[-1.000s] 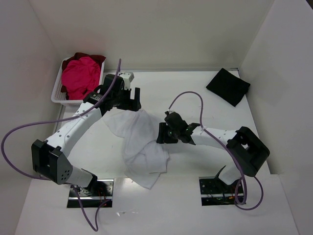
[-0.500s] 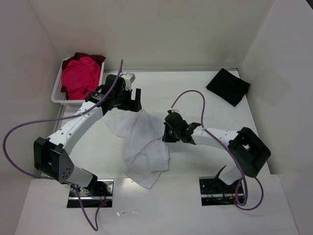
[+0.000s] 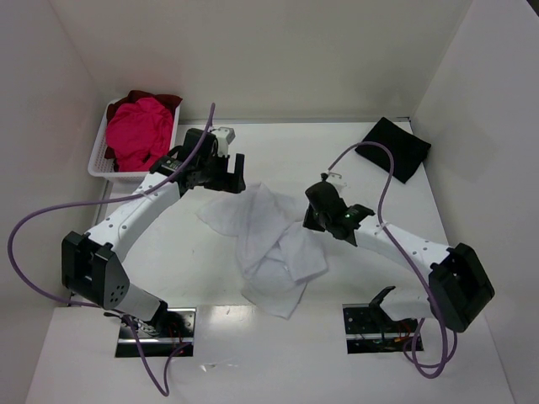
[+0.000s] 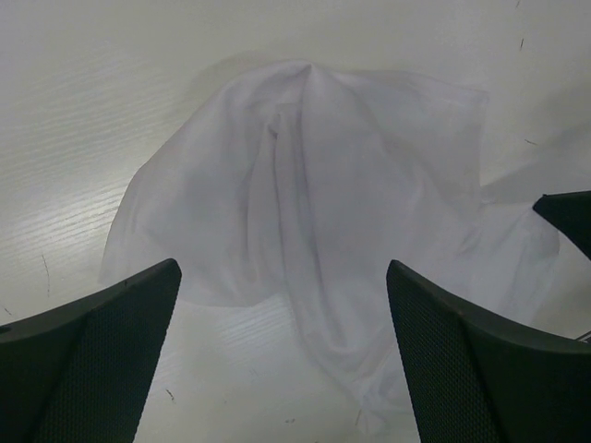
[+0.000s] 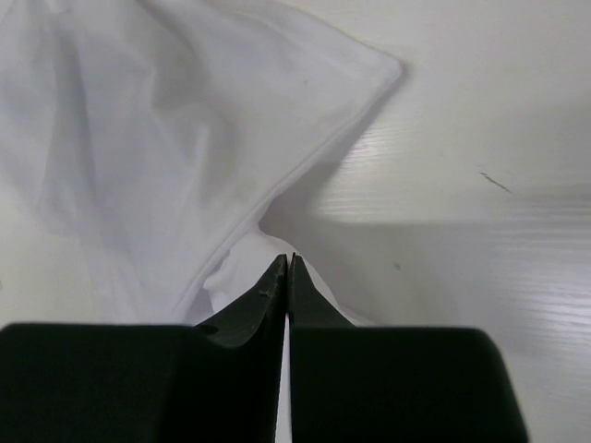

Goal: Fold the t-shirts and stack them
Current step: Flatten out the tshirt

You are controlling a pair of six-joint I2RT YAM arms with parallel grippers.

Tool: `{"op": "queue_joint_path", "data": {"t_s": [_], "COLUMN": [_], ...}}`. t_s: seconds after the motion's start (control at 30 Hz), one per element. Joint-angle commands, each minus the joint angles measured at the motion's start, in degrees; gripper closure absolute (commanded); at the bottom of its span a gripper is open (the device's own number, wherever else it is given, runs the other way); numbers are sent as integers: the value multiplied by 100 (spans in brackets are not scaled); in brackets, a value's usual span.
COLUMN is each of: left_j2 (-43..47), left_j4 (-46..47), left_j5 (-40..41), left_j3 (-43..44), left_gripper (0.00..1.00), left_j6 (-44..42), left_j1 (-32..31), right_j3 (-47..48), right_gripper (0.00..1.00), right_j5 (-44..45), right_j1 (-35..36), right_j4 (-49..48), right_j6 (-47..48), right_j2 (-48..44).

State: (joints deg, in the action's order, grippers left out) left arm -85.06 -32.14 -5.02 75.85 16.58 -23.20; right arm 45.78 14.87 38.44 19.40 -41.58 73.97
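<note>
Top view: white basket (image 3: 98, 162), far left corner, holds the pink t-shirt (image 3: 139, 135) heaped on the dark red t-shirt (image 3: 162, 101); black t-shirt (image 3: 392, 148) folded flat, far right; white t-shirt (image 3: 269, 244) crumpled mid-table between the arms. Left wrist view: left gripper (image 4: 282, 277), jaws spread wide over the white cloth. Right wrist view: right gripper (image 5: 286, 263), jaws pressed together, pinching a fold of the white t-shirt.

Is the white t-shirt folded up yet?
Not yet. The white t-shirt lies rumpled and bunched on the table, with uneven wrinkles and no neat flat fold.
</note>
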Motion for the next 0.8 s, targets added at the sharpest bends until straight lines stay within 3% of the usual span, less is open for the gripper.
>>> {"op": "queue_joint_path", "data": {"t_s": [0.0, 0.2, 0.27, 0.47, 0.53, 0.6, 0.77], "left_j2": [-29, -29, -29, -168, -334, -546, -1038], "left_j4": [50, 102, 103, 296, 348, 349, 402], "left_j5": [-245, -771, -913, -1230, -1230, -1230, -730], "left_j3": [87, 35, 35, 228, 438, 632, 1193], "left_gripper": [0, 0, 0, 0, 0, 0, 0], "left_j6": [-111, -164, -216, -216, -156, -93, -32], "left_j1": [17, 17, 17, -53, -184, -237, -798], "right_j3": [282, 441, 388, 107, 28, -25, -25], "right_gripper": [97, 97, 92, 24, 8, 0, 0], "right_j5": [701, 1087, 896, 736, 859, 930, 1007], "right_j1": [-344, -660, -793, -794, -794, -794, -1303], "right_j4": [486, 679, 539, 433, 433, 433, 126], "right_j6": [-359, -561, -641, -641, -728, -799, -799], "right_j2": [29, 100, 47, 100, -75, -286, -376]}}
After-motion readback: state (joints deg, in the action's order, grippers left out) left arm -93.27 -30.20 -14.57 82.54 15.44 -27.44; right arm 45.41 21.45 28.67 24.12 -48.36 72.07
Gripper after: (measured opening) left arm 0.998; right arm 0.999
